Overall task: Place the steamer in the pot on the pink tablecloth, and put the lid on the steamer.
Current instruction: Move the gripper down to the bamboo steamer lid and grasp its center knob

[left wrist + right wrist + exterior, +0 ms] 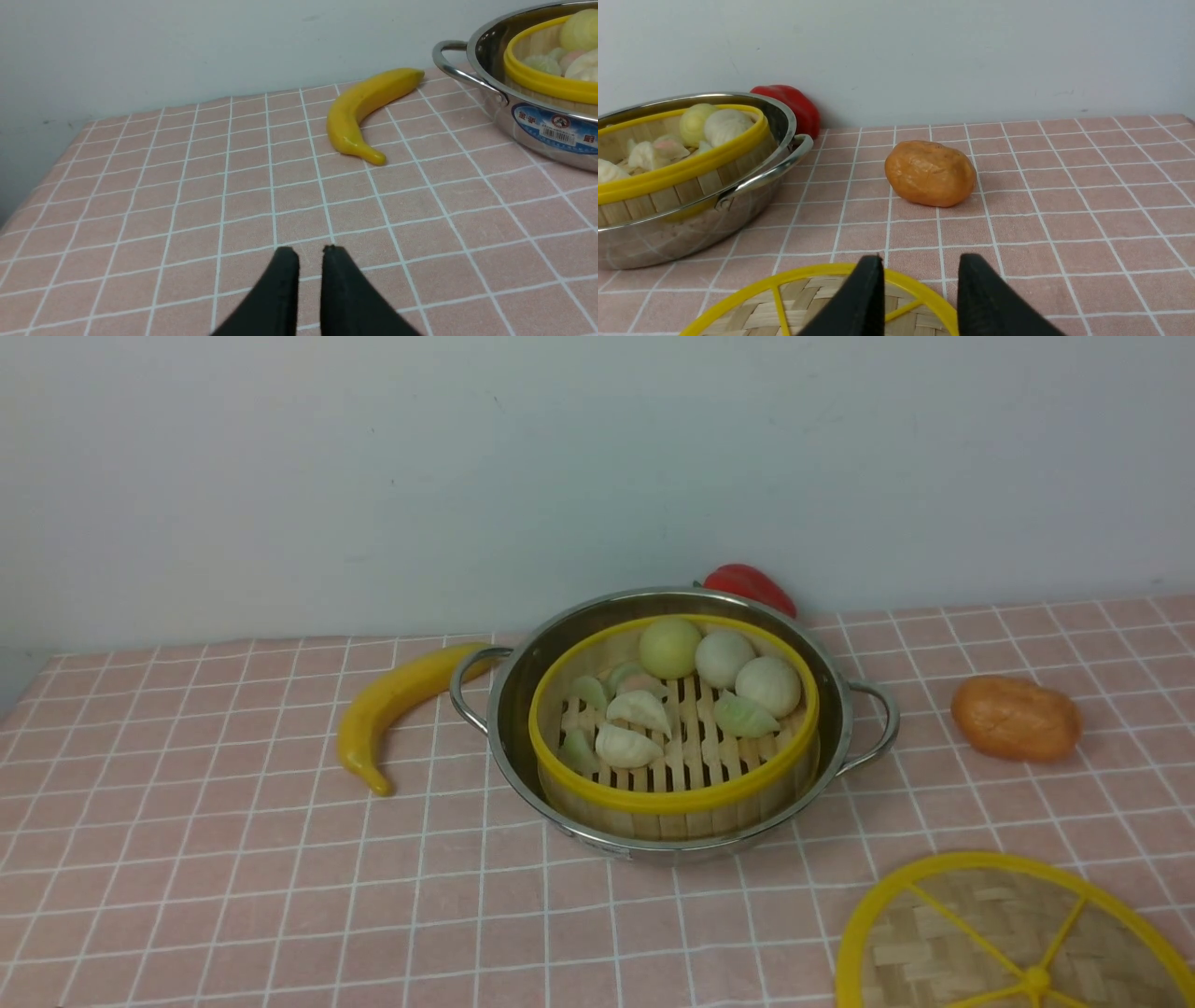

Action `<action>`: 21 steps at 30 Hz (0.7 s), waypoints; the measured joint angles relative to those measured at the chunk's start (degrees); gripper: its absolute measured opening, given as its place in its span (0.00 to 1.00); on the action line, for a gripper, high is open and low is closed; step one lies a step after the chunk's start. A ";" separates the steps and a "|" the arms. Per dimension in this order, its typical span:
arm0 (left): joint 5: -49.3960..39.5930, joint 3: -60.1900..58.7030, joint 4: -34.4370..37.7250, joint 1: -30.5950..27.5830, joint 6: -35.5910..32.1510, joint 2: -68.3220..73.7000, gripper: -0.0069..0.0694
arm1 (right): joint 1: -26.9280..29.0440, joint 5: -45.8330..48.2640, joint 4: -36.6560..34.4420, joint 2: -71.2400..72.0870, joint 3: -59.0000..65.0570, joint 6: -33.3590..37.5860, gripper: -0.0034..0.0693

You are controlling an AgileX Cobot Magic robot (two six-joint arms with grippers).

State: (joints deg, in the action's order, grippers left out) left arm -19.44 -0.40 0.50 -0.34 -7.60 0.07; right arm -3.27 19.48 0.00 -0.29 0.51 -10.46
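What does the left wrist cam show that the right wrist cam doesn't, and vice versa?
Left wrist only: the banana, the blue label on the pot's wall, and the left pincer, tips slightly apart with nothing between them.
Right wrist only: the lid lying flat on the cloth, the part-open right pincer well above it, the orange lump, and the red pepper by the wall beyond the pot.
Both: the pot with the steamer seated in it, on the pink tablecloth.

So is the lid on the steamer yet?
Off. The lid lies flat on the tablecloth, apart from the pot; the steamer in it is uncovered, food showing.
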 joint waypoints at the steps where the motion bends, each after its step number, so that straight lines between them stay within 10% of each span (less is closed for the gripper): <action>1: 0.00 0.00 0.00 0.00 0.00 0.00 0.19 | 0.00 0.00 0.00 0.00 0.00 0.00 0.38; 21: 0.00 0.00 0.00 0.00 0.05 0.00 0.23 | 0.00 -1.10 -0.81 0.00 0.00 -0.48 0.38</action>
State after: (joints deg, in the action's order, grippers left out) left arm -19.44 -0.40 0.50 -0.34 -7.55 0.07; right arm -3.27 18.38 -0.81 -0.29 0.51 -10.94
